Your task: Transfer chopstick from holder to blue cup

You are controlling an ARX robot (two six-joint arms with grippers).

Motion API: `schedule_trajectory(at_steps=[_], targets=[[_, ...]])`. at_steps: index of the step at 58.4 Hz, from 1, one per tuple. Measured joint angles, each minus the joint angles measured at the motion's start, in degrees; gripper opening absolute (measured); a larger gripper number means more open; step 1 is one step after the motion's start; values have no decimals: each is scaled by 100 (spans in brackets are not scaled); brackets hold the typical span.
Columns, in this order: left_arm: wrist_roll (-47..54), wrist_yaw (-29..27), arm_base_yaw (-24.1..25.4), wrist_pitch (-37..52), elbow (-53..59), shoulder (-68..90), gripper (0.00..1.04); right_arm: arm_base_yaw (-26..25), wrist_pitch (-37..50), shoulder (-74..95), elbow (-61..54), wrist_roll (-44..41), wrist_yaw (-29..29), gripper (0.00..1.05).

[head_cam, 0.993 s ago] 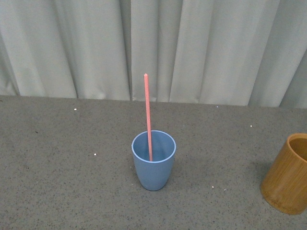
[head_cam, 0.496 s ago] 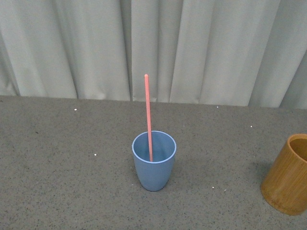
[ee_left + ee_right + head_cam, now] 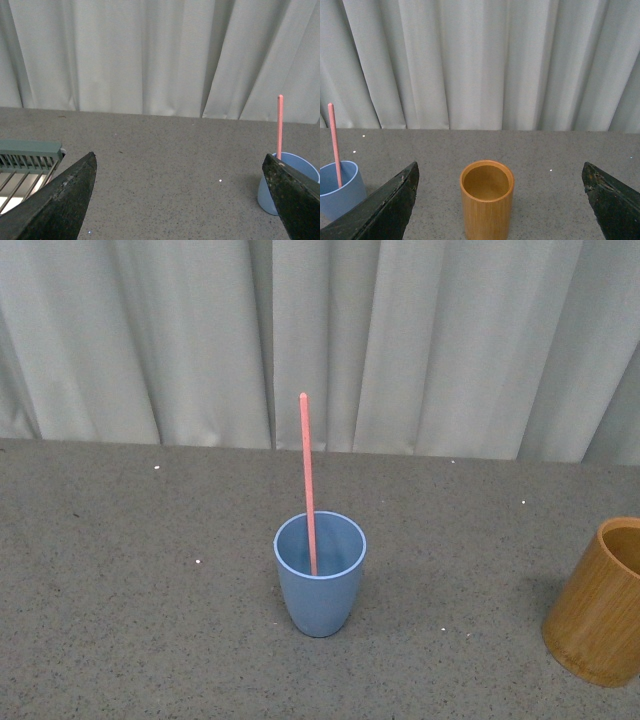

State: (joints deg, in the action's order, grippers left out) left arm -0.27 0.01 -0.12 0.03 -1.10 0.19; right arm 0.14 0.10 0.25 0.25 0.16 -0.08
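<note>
A light blue cup (image 3: 320, 585) stands upright mid-table, with one salmon-pink chopstick (image 3: 308, 480) leaning inside it and rising well above the rim. The orange-brown holder (image 3: 600, 610) stands at the right edge of the front view; in the right wrist view the holder (image 3: 486, 200) looks empty inside. Neither arm shows in the front view. My left gripper (image 3: 180, 165) is open over bare table, with the blue cup (image 3: 285, 180) and chopstick (image 3: 280, 125) beside one finger. My right gripper (image 3: 500, 172) is open, set back from the holder, which sits between its fingers in view.
A grey speckled tabletop (image 3: 140, 590) runs back to a pale pleated curtain (image 3: 200, 340). A green slatted rack (image 3: 25, 160) sits at the edge of the left wrist view. The blue cup (image 3: 337, 192) also shows at the side of the right wrist view.
</note>
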Motion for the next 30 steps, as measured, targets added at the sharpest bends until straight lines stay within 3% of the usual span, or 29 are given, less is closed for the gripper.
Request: schedule_trajectory(at_steps=[30], targets=[[0, 0, 0, 0, 0, 0, 98, 0, 0, 0, 0, 0, 0, 95]])
